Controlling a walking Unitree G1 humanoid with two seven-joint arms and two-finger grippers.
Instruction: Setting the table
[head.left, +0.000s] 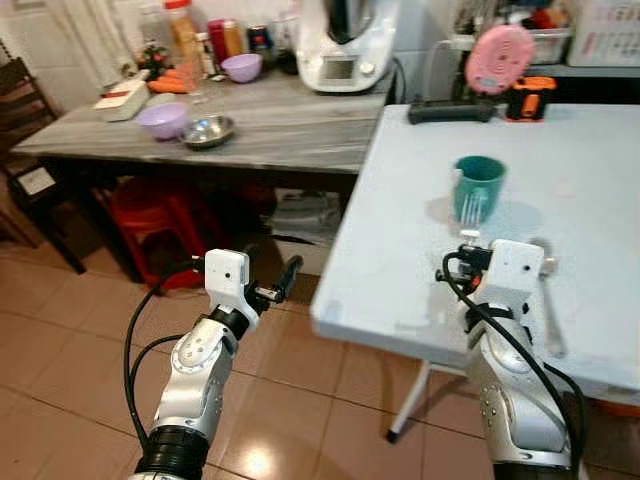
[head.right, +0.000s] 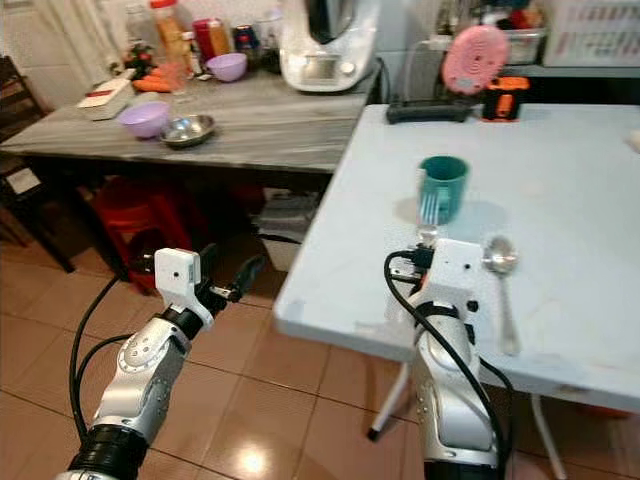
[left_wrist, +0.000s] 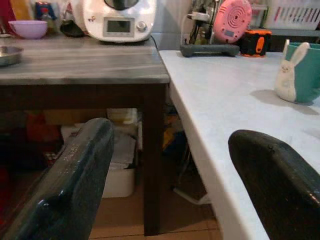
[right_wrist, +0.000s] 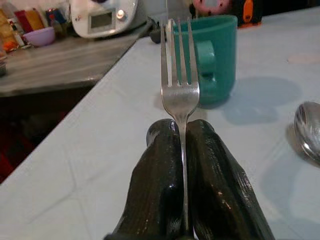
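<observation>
My right gripper (right_wrist: 182, 137) is shut on the handle of a silver fork (right_wrist: 179, 90). It holds the fork low over the white table (head.left: 400, 280) near the front edge, tines pointing at a teal mug (head.left: 478, 187) just beyond. A silver spoon (head.left: 548, 300) lies on the table to the right of that gripper. My left gripper (head.left: 280, 285) stands open and holds nothing. It hovers over the tiled floor, left of the white table's corner. The mug (left_wrist: 305, 70) has a white rabbit figure on its side.
A grey wooden table (head.left: 290, 135) to the left carries two purple bowls (head.left: 163, 120), a steel bowl (head.left: 208, 131) and a white kitchen machine (head.left: 345, 45). A red stool (head.left: 150, 215) stands under it. A black power strip (head.left: 450, 111) and a pink fan (head.left: 498, 58) sit at the white table's far edge.
</observation>
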